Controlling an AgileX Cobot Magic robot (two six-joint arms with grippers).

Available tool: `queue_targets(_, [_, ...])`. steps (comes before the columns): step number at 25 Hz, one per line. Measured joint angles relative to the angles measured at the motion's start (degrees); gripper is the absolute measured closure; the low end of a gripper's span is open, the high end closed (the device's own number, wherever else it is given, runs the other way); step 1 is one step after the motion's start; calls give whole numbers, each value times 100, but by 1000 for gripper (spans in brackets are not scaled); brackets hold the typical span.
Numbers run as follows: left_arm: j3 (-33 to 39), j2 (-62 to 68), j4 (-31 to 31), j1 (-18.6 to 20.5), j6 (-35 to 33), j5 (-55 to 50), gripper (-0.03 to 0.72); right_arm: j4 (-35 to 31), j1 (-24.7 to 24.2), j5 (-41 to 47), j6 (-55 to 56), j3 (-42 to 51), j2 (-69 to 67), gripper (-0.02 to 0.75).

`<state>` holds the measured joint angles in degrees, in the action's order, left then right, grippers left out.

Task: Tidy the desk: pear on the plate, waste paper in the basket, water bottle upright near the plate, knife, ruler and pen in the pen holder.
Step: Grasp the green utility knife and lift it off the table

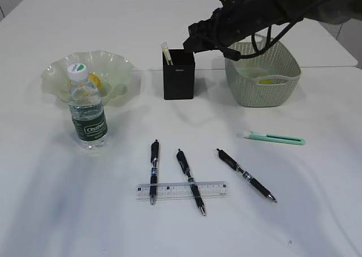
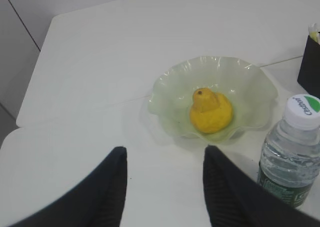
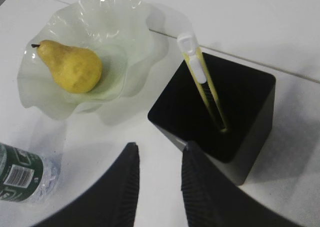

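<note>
Ruler (image 1: 182,190): clear, flat on the desk (image 1: 317,211), nearest the camera; long axis left to right, lying over two pens.
Pens: left pen (image 1: 154,171), middle pen (image 1: 190,181), right pen (image 1: 245,174); all point roughly front to back, the right one slanted.
Knife, loose: green one (image 1: 275,137), lying sideways in front of the basket (image 1: 263,72).
Knife, stowed: yellow one (image 3: 202,84), upright in the pen holder (image 1: 179,74).
Right gripper (image 3: 159,179): jaws apart, empty, above the holder's near edge; judged the nearer arm for the green knife and pens, which lie forward of it.
Left gripper (image 2: 165,182): jaws apart, empty, near the plate (image 2: 172,79).
Pear (image 2: 210,111): in the plate.
Water bottle (image 1: 87,107): upright, just beside the plate.
Obstruction: ruler atop two pens; likely clear it first.
</note>
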<state>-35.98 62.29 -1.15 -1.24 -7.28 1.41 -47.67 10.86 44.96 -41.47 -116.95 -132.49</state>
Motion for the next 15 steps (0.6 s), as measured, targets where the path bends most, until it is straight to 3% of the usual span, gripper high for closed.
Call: queue_targets(15, [0,0,0,0,0,5,339,1973,0,1469,654,0,551,519])
